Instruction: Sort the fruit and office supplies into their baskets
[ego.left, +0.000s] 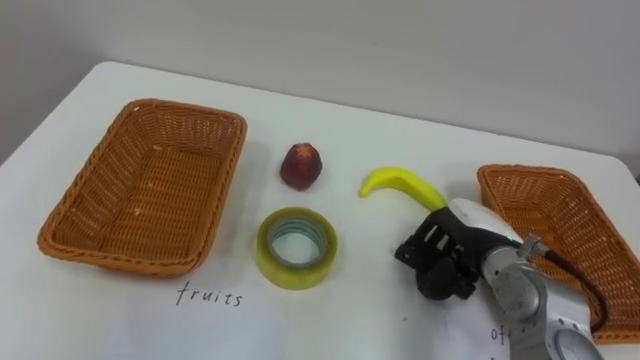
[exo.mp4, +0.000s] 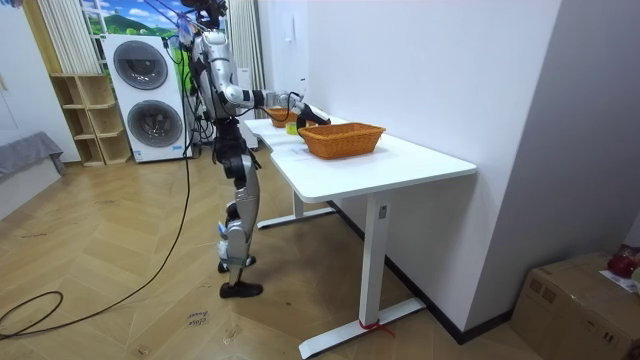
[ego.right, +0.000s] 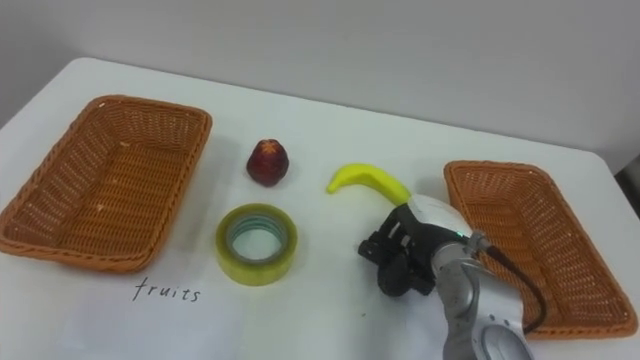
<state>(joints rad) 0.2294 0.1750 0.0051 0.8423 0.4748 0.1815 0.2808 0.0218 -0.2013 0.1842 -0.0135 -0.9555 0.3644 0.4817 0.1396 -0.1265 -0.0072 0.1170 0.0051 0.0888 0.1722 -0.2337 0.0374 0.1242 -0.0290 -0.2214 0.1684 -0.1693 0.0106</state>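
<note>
A yellow banana (ego.left: 400, 183) lies on the white table right of the middle. Its right end runs behind my right hand (ego.left: 450, 255), which comes in from the lower right and sits against that end. The hand does not hold the banana. A red fruit (ego.left: 301, 165) stands left of the banana. In front of the fruit lies a yellow roll of tape (ego.left: 296, 247). A wicker basket (ego.left: 70, 215) on the left has "fruits" handwritten before it. A second wicker basket (ego.left: 500, 190) stands at the right, beside my hand. Nothing lies in either basket.
The table (ego.left: 400, 320) ends close behind the baskets, in front of a pale wall. In the room view I stand upright at the table's long side, one arm stretched over it. Washing machines (exo.mp4: 150, 95) and shelves stand behind me.
</note>
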